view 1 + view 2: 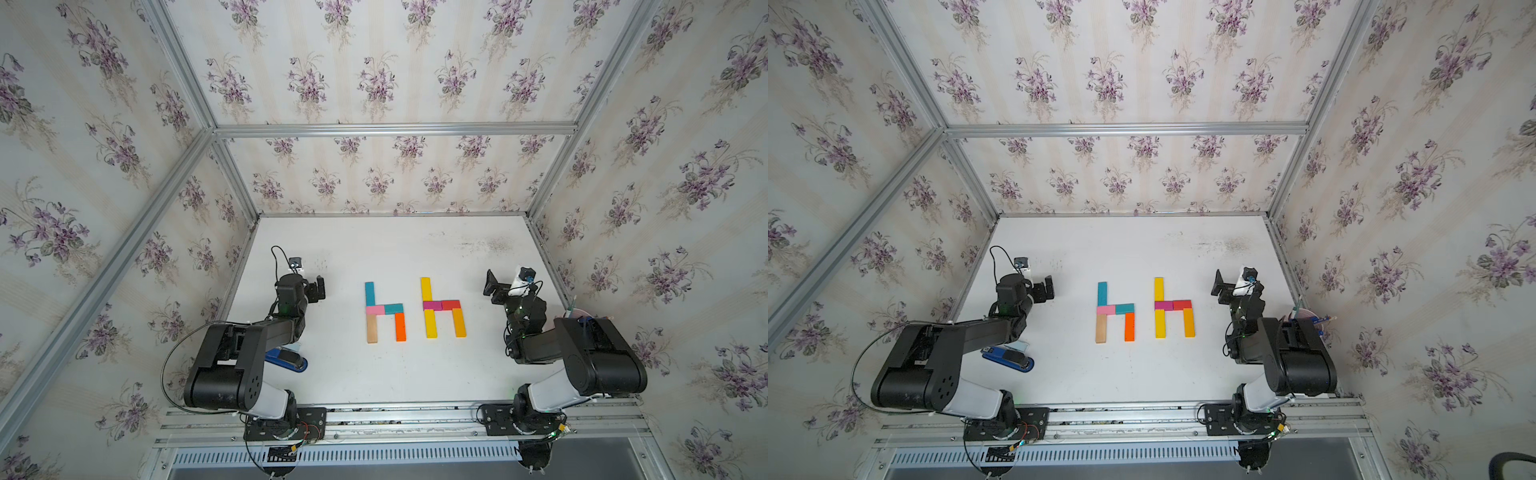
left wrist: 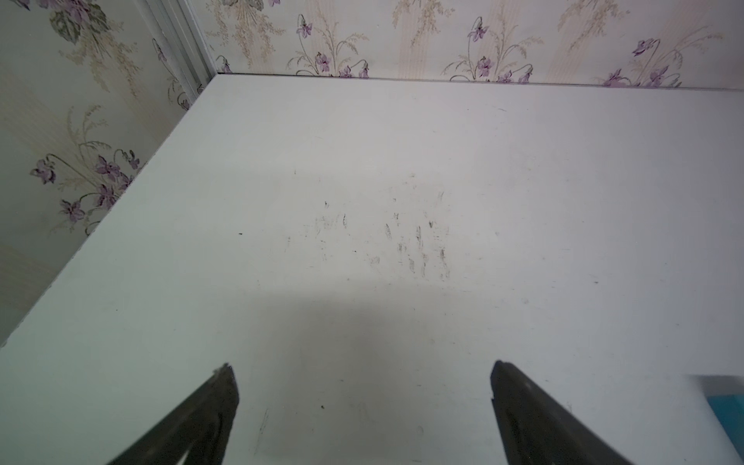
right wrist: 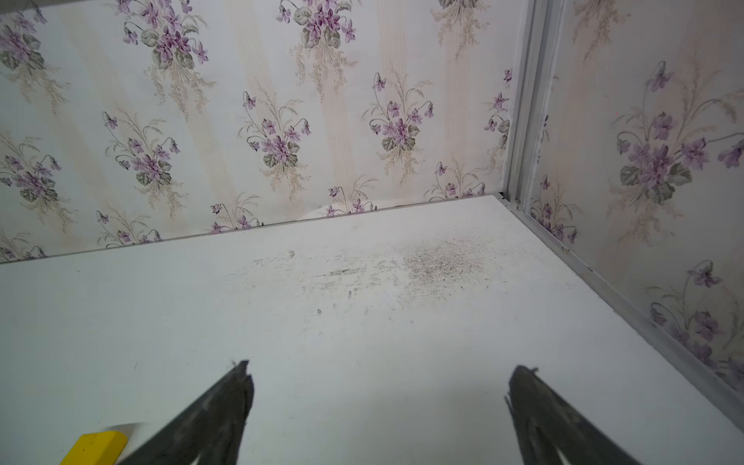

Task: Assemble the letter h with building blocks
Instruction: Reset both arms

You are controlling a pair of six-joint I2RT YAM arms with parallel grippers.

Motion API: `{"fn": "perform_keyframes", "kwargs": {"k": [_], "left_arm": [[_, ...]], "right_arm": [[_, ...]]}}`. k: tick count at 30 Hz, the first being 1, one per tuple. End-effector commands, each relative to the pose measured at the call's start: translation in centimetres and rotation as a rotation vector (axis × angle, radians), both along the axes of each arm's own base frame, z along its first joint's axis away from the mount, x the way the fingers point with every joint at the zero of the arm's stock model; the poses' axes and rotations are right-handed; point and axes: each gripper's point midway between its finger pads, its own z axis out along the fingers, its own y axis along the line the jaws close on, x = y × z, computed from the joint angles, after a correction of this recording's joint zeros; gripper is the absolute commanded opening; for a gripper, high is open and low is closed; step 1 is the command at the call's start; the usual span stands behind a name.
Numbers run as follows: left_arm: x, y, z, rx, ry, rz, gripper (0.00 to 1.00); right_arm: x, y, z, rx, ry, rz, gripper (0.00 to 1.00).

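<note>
Looking light and stiff, building blocks are best pinched widthwise; left gripper and right gripper are held spread.

We look steeply down from high above the six o'clock edge over the whole table in both top views. Wrist cameras sit low, facing twelve o'clock, sharing the back wall.

Bright, even light; soft shadows; wide-angle bending at edges; slight blur.
</note>
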Motion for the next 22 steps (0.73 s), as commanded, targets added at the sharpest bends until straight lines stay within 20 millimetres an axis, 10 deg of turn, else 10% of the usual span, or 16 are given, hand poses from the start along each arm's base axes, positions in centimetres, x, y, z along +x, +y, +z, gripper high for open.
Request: {"fn": "perform_keyframes", "kwargs": {"k": [1,22], "left_arm": [[0.6,0.2,1.2,0.010,-0.047,0.005,1.00],[0.6,0.1,1.1,0.010,-0.045,0.005,1.00]], "right_arm": [[0.2,-0.2,-0.1,-0.019,0.008,-0.012,1.00],[0.7,1.3,-0.6,-0.056,0.040,0.061,1.00]]}}
